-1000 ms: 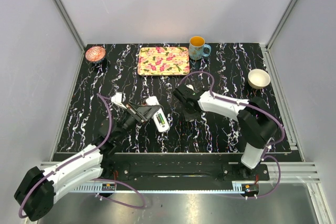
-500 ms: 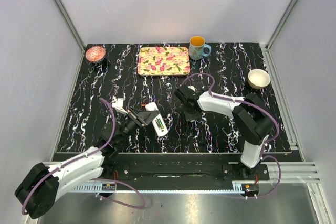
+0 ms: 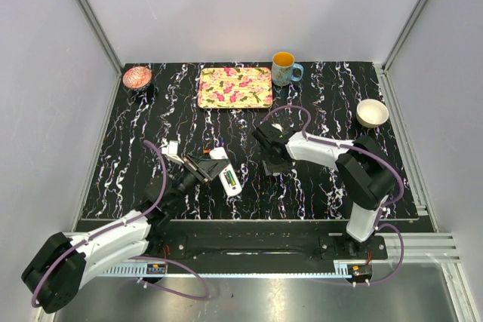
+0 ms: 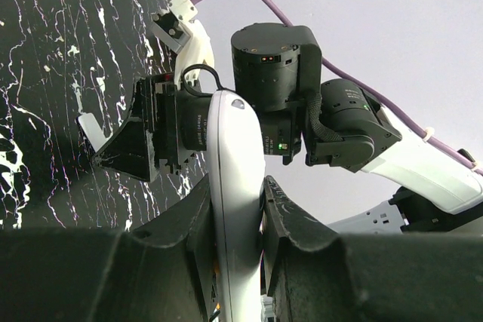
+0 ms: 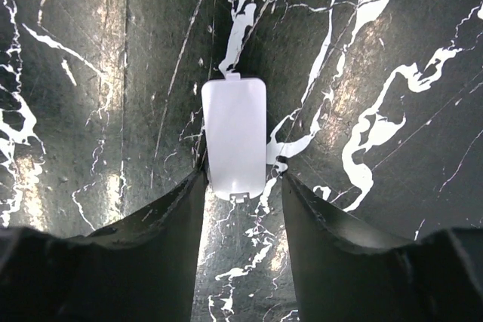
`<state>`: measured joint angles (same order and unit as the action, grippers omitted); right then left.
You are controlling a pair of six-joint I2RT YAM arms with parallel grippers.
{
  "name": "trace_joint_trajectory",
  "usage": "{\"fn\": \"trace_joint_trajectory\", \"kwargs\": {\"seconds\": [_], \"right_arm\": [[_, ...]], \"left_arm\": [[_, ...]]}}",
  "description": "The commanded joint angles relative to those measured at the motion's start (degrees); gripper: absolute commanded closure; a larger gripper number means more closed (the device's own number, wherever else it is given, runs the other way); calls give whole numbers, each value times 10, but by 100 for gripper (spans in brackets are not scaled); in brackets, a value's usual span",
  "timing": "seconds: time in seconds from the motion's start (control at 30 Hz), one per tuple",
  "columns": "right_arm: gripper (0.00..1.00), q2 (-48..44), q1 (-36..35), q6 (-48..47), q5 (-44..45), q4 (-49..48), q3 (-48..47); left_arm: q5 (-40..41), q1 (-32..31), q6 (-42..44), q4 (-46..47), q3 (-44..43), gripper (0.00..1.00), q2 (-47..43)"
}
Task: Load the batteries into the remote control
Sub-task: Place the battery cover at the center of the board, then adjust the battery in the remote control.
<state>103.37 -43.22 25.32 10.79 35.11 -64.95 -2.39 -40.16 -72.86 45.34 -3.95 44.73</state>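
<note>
My left gripper (image 3: 213, 169) is shut on the white remote control (image 3: 226, 173) and holds it tilted at the table's near left-centre. In the left wrist view the remote (image 4: 235, 179) is pinched edge-on between the fingers. A greenish battery (image 3: 229, 179) shows in the remote's open back; I cannot make out the reddish one. My right gripper (image 3: 272, 162) is low over the table's middle. In the right wrist view it is open, and its fingers (image 5: 162, 216) straddle the small white cover piece (image 5: 235, 138), which lies flat on the black marble.
At the back stand a floral tray (image 3: 235, 87), an orange-filled blue mug (image 3: 284, 69), a pink bowl (image 3: 136, 77) at the far left and a white bowl (image 3: 372, 113) at the right. Grey walls enclose three sides.
My left gripper has lowered the remote slightly. My right gripper has shifted only slightly, staying low over the cover piece.
</note>
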Motion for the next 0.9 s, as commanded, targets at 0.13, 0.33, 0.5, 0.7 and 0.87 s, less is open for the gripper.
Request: {"fn": "trace_joint_trajectory", "kwargs": {"seconds": [0.13,0.33,0.5,0.7,0.87], "right_arm": [[41,-74,2,14,-27,20,-19],[28,-236,3,65,-25,-7,-6],[13,-365,24,118,-187,-137,76],[12,-423,46,195,-354,-264,152],[16,-411,46,191,-399,-279,163]], "left_arm": [[-9,1,8,36,-31,100,11],[-10,1,12,14,-43,100,15],[-29,4,1,67,-55,100,46],[-71,7,-47,178,-69,100,120],[-116,7,-69,253,-93,100,196]]}}
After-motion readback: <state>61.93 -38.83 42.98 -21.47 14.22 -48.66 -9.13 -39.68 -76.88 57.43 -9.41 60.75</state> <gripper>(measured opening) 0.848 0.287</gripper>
